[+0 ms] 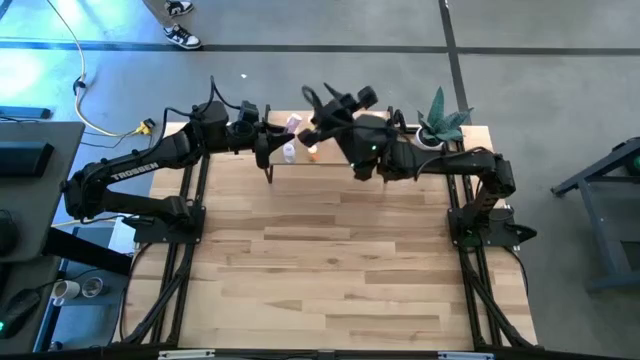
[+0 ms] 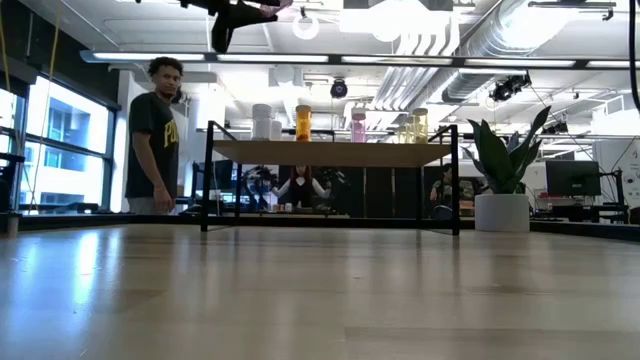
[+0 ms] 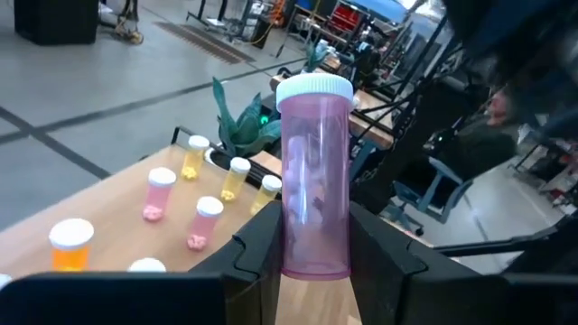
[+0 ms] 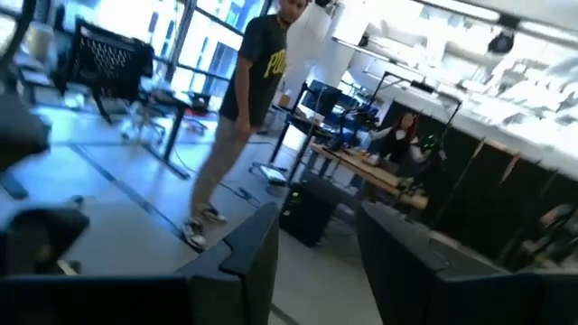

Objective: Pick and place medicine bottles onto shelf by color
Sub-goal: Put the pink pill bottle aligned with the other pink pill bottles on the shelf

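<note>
Left gripper clamping a pink bottle above the shelf, several bottles already sorted there.

A potted plant stands at the tabletop's far right corner. A person in a dark shirt stands beyond the table; behind, someone seems seated at a desk.

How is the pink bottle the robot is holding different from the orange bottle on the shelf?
The pink bottle is clamped upright in the left gripper, above the shelf; the orange bottle stands free on the shelf board. The pink bottle looks empty; the orange bottle is too cropped to tell. The pink bottle is see-through pink; the orange bottle is orange. Both have white caps.
</note>
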### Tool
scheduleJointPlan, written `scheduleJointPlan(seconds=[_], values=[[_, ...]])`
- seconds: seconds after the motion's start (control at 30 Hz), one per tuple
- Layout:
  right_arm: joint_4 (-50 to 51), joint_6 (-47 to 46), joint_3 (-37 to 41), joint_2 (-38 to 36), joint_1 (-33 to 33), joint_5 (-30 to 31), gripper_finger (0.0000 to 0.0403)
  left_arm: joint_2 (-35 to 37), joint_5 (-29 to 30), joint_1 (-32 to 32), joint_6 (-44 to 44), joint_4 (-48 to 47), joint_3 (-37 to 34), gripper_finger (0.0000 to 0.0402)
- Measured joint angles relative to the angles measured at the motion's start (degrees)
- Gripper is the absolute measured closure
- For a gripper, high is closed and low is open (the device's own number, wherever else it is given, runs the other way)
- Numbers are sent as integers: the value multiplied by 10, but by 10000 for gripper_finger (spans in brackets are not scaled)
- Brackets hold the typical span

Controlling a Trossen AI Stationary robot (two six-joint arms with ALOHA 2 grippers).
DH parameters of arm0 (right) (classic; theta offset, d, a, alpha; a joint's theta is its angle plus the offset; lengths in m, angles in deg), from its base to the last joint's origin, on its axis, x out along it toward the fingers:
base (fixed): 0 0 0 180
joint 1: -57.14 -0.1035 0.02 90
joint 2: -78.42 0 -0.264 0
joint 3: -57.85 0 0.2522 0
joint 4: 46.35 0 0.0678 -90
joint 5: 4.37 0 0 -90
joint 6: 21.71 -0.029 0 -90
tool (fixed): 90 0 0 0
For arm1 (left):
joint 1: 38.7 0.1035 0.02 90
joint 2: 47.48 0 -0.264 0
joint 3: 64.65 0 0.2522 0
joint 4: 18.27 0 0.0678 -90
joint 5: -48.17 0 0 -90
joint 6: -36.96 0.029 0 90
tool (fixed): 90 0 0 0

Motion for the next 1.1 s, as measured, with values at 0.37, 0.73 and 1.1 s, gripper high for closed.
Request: scheduleJointPlan(seconds=[0.37, 0.73, 1.1], values=[[307, -213, -170, 0, 9, -151, 263, 0, 0, 0, 76, 0, 0, 310], [416, -291, -265, 0, 50, -378, 256, 0, -18, -2, 136, 22, 0, 310], [444, -313, -282, 0, 112, -584, 208, 0, -19, -2, 141, 90, 0, 310]])
